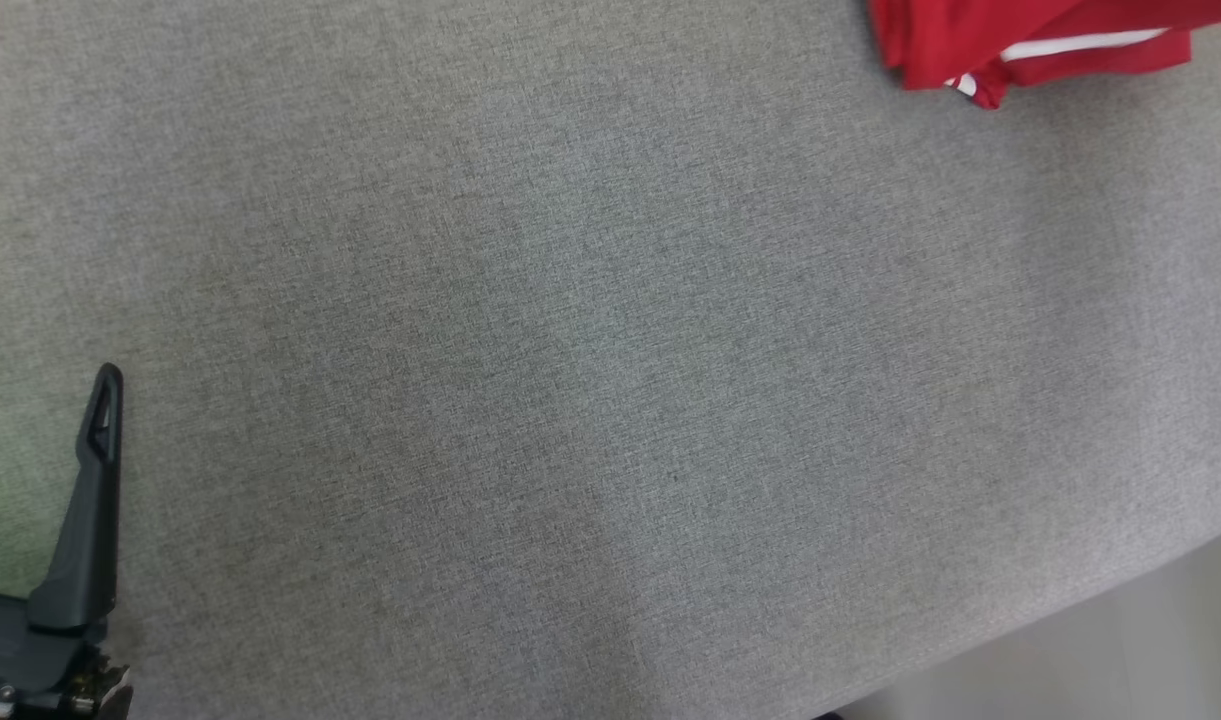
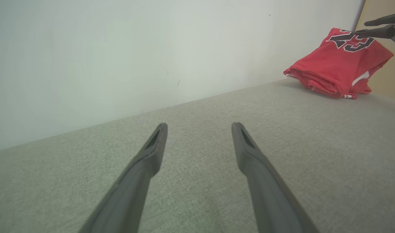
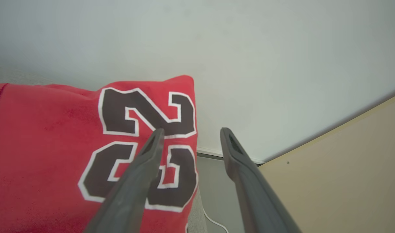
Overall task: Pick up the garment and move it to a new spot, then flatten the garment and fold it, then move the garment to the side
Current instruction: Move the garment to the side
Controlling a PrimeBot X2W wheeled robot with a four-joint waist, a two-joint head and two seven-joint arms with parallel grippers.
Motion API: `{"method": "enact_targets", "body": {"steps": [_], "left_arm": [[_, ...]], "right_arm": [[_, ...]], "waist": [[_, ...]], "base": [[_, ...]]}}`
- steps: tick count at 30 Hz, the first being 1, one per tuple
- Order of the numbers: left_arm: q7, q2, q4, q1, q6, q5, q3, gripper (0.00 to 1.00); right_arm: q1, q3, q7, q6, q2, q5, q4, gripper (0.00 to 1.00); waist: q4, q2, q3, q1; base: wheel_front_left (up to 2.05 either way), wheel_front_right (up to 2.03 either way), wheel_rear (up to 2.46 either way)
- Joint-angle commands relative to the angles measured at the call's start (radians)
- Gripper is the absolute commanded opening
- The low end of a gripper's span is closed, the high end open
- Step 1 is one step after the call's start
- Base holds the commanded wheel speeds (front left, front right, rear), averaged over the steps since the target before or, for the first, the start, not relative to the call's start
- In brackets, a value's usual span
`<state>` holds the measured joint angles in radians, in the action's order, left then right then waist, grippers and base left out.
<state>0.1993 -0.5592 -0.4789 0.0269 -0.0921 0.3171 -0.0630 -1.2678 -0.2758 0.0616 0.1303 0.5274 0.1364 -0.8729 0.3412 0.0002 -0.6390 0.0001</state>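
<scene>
Surface: the desk (image 1: 610, 400) is covered in grey woven fabric. Its near edge shows at the lower right of the head view, with pale floor (image 1: 1120, 660) beyond it.

Garment: the red garment (image 1: 970, 40) lies in a folded bundle at the far right corner of the desk, close to the pale wall (image 2: 152, 48). In the left wrist view the garment (image 2: 336, 64) rests on the fabric with a dark, white-outlined number 23 on its upper face and white trim along its lower edge. In the right wrist view the garment (image 3: 48, 145) reaches the desk's right edge, and the number faces the camera. A beige panel (image 3: 346, 178) stands beyond that edge, and a white cable (image 3: 213, 223) lies on the floor below it.

Left gripper (image 2: 199, 129): released. Its jaws stand wide apart with bare fabric between them and nothing grasped. It sits low over the desk near the near left corner, well apart from the garment. One of its fingers (image 1: 95, 500) shows at the lower left of the head view.

Right gripper (image 3: 191, 134): released. Its jaws stand apart, and the gap at the tips shows wall, with no cloth pinched between them. One finger crosses in front of the number; the other lies past the garment's edge. From the left wrist view the right gripper (image 2: 361, 28) is at the garment's top edge. Contact between the lower fingertip and the cloth cannot be confirmed.
</scene>
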Motion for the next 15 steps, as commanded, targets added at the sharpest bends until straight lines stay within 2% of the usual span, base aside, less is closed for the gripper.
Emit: {"method": "enact_targets", "body": {"steps": [1, 8, 15], "left_arm": [[0.002, -0.001, 0.006, -0.007, 0.005, 0.004, 0.002, 1.0], [0.021, 0.023, 0.054, -0.011, 0.015, 0.009, 0.011, 1.0], [0.05, 0.083, 0.16, -0.016, 0.031, 0.018, 0.027, 1.0]], "right_arm": [[-0.004, 0.004, 0.007, 0.0, -0.001, -0.012, -0.004, 1.0], [-0.002, 0.024, 0.022, 0.0, -0.003, -0.025, 0.0, 1.0], [0.063, 0.024, 0.073, 0.0, -0.043, 0.002, 0.043, 1.0]], "waist": [[-0.003, -0.0002, 0.011, -0.0001], [-0.02, -0.0002, 0.071, -0.0001], [-0.064, -0.0002, 0.195, -0.0001]], "base": [[0.0, 0.0, 0.0], [0.0, 0.0, 0.0], [0.0, 0.0, 0.0]]}}
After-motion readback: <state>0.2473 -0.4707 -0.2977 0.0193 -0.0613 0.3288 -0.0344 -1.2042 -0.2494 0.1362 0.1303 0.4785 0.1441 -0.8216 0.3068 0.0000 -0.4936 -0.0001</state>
